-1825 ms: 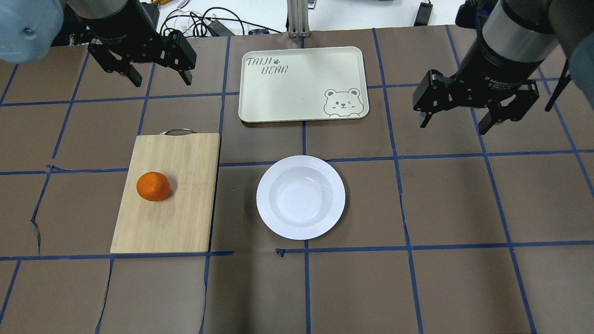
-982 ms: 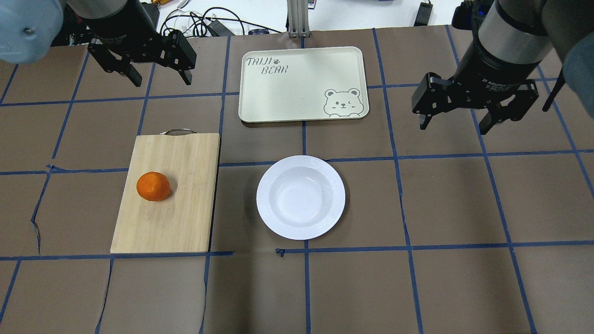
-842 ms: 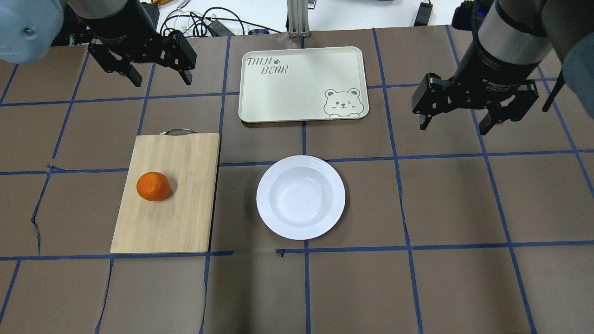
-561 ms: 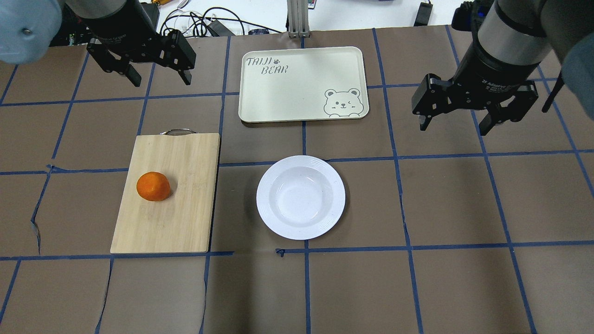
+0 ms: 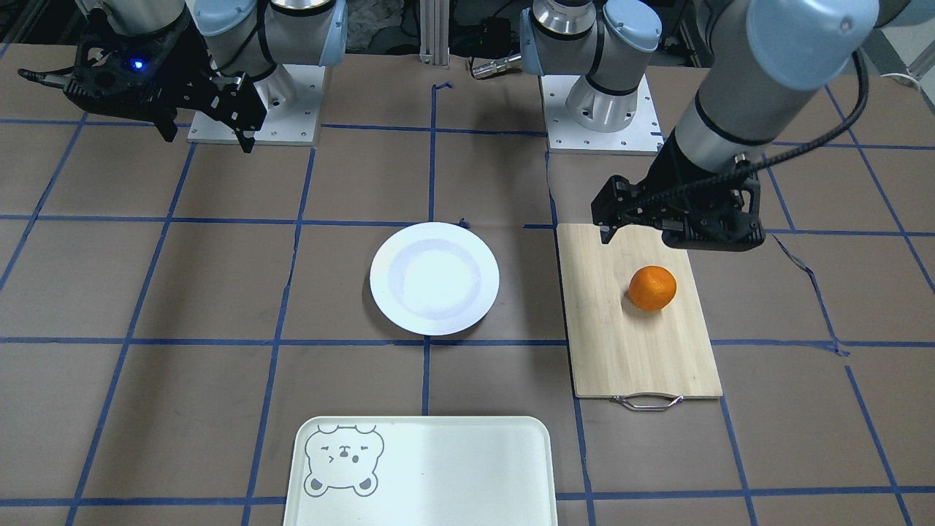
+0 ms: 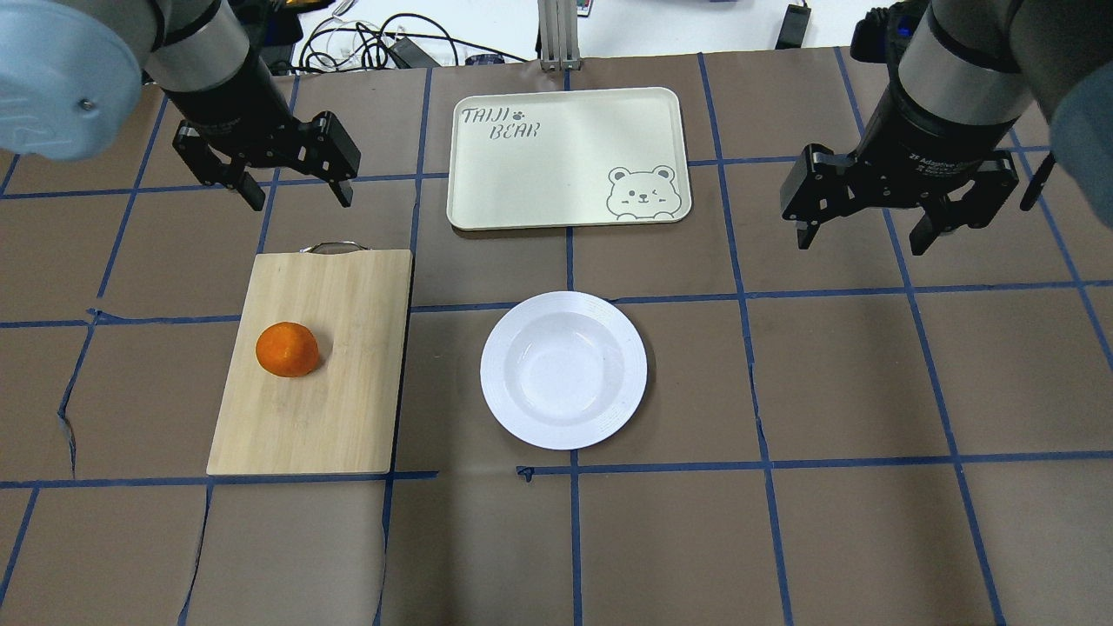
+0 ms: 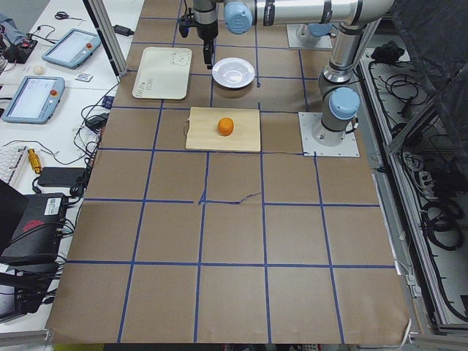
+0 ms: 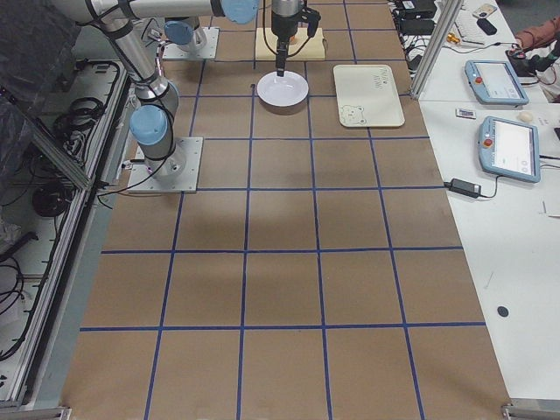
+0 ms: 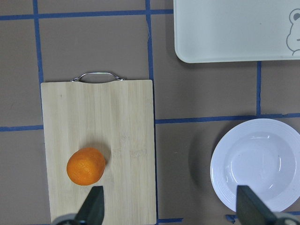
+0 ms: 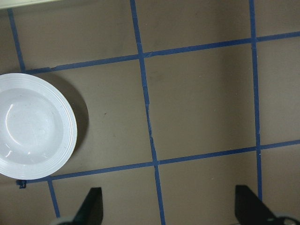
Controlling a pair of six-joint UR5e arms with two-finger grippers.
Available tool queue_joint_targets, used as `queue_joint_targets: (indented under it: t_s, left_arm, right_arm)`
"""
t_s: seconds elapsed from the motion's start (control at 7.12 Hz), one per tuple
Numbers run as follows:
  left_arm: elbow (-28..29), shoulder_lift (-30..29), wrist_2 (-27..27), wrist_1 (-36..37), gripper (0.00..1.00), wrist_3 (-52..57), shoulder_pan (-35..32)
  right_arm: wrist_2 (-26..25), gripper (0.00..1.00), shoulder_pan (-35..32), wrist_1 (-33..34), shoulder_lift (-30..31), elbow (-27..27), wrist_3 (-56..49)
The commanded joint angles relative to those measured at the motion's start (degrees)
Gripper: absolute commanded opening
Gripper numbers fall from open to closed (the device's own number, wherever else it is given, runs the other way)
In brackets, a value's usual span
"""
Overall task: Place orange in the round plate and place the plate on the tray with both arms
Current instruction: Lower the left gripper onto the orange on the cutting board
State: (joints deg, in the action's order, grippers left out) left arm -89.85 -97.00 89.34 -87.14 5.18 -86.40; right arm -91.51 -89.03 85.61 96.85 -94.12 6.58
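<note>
The orange point(image 6: 288, 349) point(image 5: 652, 288) point(image 9: 86, 166) rests on a bamboo cutting board point(image 6: 348, 365), left of centre. The white round plate point(image 6: 563, 369) point(image 5: 434, 278) point(image 10: 33, 132) lies empty at mid-table. Beyond it, the cream tray point(image 6: 565, 156) point(image 5: 438, 467) with its bear face is also empty. My left gripper point(image 6: 301, 198) point(image 5: 676, 237) hangs open and empty above the cutting board. My right gripper point(image 6: 863, 245) point(image 5: 210, 140) hovers open and empty to the right of the plate and tray.
The cutting board's metal handle point(image 6: 331, 247) points toward the tray. Cables point(image 6: 383, 43) and an aluminium post point(image 6: 556, 35) sit at the far table edge. Blue tape lines grid the brown table cover. The arm bases point(image 5: 256, 109) stand at the robot's side.
My left gripper has moved a little lower above the cutting board, still open. The right gripper has barely shifted. Orange, plate and tray have not moved.
</note>
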Motion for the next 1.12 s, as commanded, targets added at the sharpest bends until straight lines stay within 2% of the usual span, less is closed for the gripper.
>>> queue_joint_targets:
  t_s: [0.0,0.14,0.42,0.7,0.84,0.98]
  left_arm:
    - [-11.0,-1.2,5.4,9.8,1.0,4.3,4.4]
    - [-15.7,-2.0,6.3,16.0,1.0,4.4,6.1]
    - [-21.7,-4.2,6.9,18.7,1.0,7.8,9.3]
    - [-23.2,-6.8,7.9,21.0,1.0,11.6,9.5]
    - [-23.3,-7.8,8.2,22.3,0.95,12.0,9.4]
    - [-23.3,-8.6,8.0,22.5,0.69,11.9,9.5]
  right_arm:
    - [-0.2,1.0,0.0,0.0,0.0,0.0,-0.1]
    - [-0.2,1.0,0.0,0.0,0.0,-0.1,-0.1]
    - [-0.2,1.0,0.0,-0.1,0.0,-0.1,0.0]
    - [-0.2,1.0,0.0,-0.3,0.0,-0.1,-0.1]
    - [-0.2,1.0,0.0,-0.4,0.0,-0.1,0.0]
    - [-0.2,1.0,0.0,-0.4,0.0,-0.1,0.0]
